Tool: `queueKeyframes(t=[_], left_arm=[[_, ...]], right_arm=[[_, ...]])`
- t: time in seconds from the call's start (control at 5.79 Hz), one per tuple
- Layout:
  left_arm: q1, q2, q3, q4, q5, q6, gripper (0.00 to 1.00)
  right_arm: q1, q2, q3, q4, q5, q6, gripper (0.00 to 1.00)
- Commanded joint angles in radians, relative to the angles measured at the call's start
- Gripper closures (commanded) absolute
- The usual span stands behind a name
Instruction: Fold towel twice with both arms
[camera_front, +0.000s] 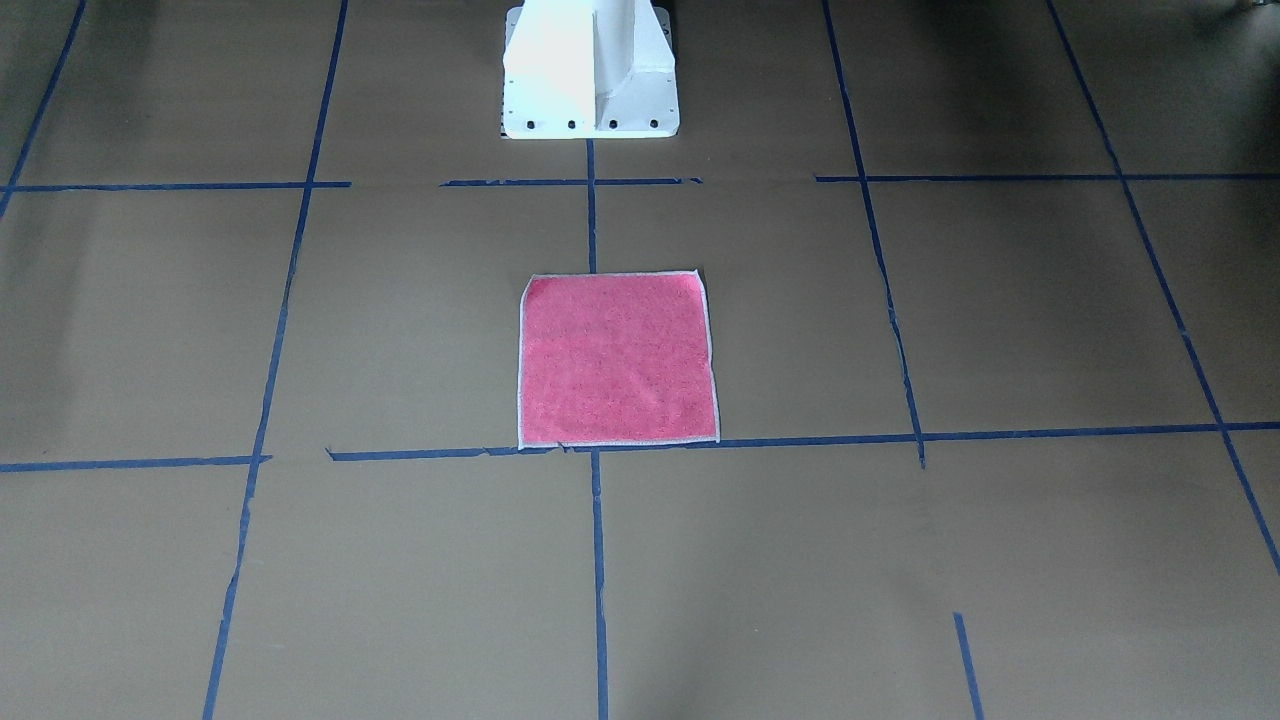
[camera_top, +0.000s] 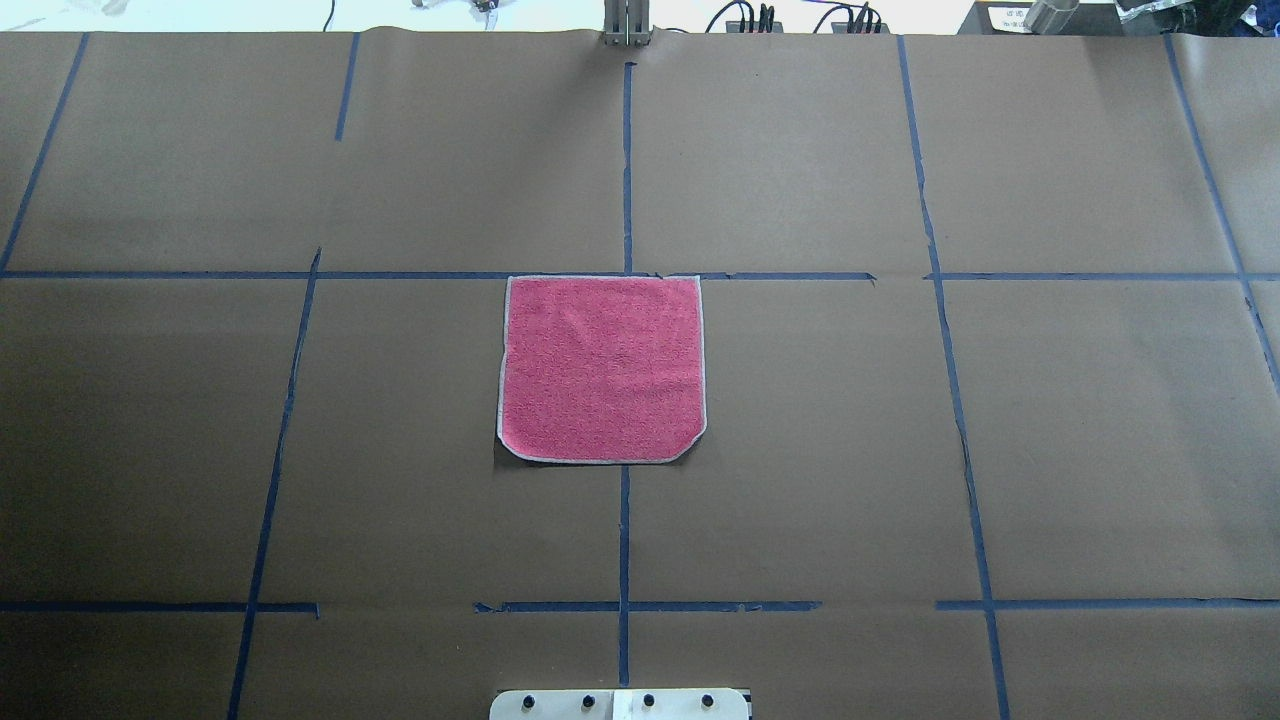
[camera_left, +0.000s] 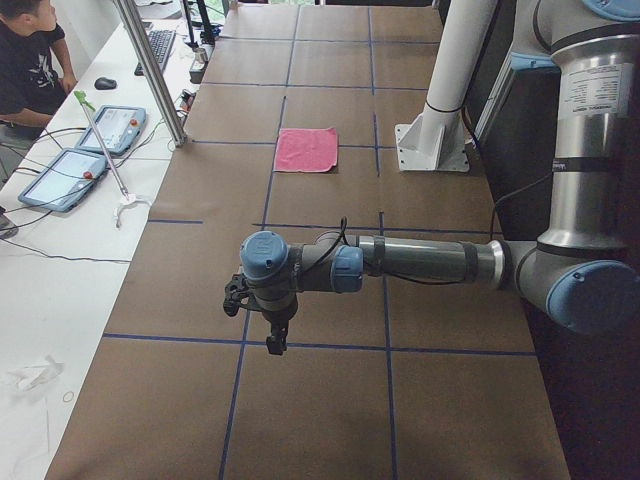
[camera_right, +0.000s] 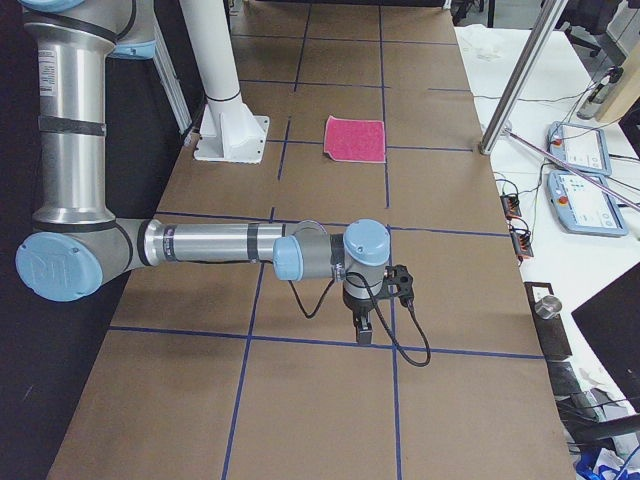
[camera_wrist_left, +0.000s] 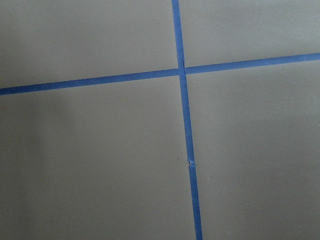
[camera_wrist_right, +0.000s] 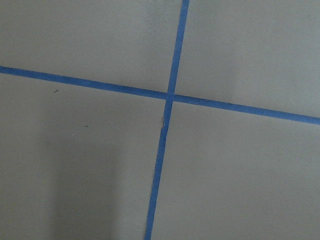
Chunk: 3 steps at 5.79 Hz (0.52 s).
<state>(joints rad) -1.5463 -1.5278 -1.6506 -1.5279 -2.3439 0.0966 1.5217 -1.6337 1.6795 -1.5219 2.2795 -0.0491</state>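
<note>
The small square terry-cloth towel (camera_top: 600, 368), pink-red face up and edged with a thin whitish stitched border, is found lying flat and unfolded at the middle of the brown paper-covered tabletop (camera_top: 850, 450). Its far edge is set along a line of the blue tape grid (camera_top: 625, 530), and the white pedestal base (camera_front: 590, 70) stands well apart from its near edge. The two near corners are seen rounded in the overhead view (a small shadow is noted under one of them).

The towel is touched by neither arm. The silver-and-grey left arm (camera_left: 420, 262) is held out level over the tabletop's end on the robot's left, its black left hand (camera_left: 275, 340) pointed down above a tape line. The matching right arm (camera_right: 210, 243) is posed likewise at the opposite end, with the black right hand (camera_right: 364, 330) hanging over the paper. Both hands are recorded in side views only, so whether their fingers are apart or together cannot be told. In both wrist views only brown paper and a tape crossing are recorded.
</note>
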Motion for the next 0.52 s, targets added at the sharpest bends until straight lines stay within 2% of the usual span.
queueKeyframes(t=[0.0,0.35], left_arm=[[0.000,0.001,-0.002,0.000,0.000,0.000,0.00],[0.000,-0.002,-0.003,0.000,0.000,0.000,0.00]], right_arm=[[0.000,0.000,-0.003,-0.004,0.000,0.000,0.00],[0.000,-0.012,-0.012,0.003,0.004,0.000,0.00]])
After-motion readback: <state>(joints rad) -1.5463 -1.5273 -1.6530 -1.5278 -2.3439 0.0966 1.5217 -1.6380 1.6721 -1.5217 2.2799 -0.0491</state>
